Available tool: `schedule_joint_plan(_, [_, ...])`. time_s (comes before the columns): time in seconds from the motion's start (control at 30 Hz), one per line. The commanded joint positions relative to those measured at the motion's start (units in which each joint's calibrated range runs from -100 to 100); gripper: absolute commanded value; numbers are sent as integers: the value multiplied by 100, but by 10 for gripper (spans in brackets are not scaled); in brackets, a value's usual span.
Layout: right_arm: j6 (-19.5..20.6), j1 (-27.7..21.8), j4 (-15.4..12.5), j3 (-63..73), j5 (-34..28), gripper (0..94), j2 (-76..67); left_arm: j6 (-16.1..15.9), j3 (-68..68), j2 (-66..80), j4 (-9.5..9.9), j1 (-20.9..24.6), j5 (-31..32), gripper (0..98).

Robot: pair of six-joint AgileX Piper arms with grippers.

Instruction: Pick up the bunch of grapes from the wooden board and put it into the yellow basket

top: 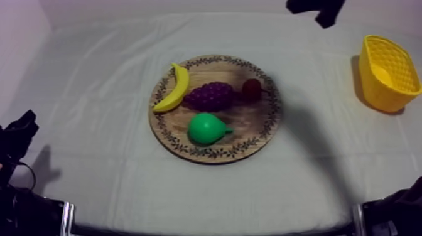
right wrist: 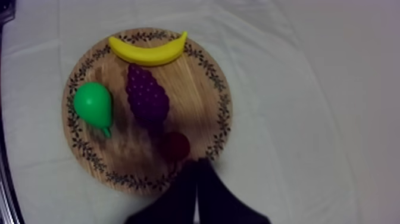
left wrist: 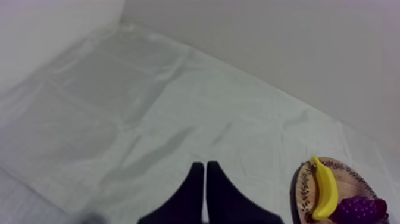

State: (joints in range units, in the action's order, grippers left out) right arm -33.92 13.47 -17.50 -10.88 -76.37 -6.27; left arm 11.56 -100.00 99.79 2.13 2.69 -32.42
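The purple bunch of grapes (top: 210, 95) lies in the middle of the round wooden board (top: 251, 125), between a banana (top: 174, 88) and a small red fruit (top: 252, 89), with a green pear (top: 206, 128) in front. My right gripper (right wrist: 197, 162) hovers shut and holding nothing above the board's edge (right wrist: 202, 89), just beyond the red fruit (right wrist: 175, 145) and short of the grapes (right wrist: 147, 95). Its arm (top: 317, 9) comes in at the upper right. My left gripper (left wrist: 205, 164) is shut over bare cloth, left of the board (left wrist: 305, 186). The yellow basket (top: 387, 73) stands at the far right.
The banana (right wrist: 149, 52) lies along the board's rim and the pear (right wrist: 93, 104) sits beside the grapes. My left arm (top: 17, 135) rests low at the left edge. Open cloth stretches between the board and the basket.
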Motion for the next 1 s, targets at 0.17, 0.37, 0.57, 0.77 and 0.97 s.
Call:
schedule_joint_plan(0.17, [-5, 304, 36, 113, 279, 7, 1074, 2, 0, -5, -1, 3, 1, 1])
schedule_joint_plan(0.37, [158, 576, 229, 20, 295, 173, 1324, 1, 0, -5, -1, 3, 1, 1])
schedule_joint_plan(0.57, [190, 746, 273, 69, 225, 617, 1436, 1, 0, -5, -1, 3, 1, 1])
schedule_joint_plan(0.77, [443, 958, 406, 515, 80, 854, 1871, 0, 0, -5, -1, 3, 1, 1])
schedule_joint_plan(0.97, [467, 1063, 439, 837, 142, 886, 2433, -1, 0, -5, -1, 3, 1, 1])
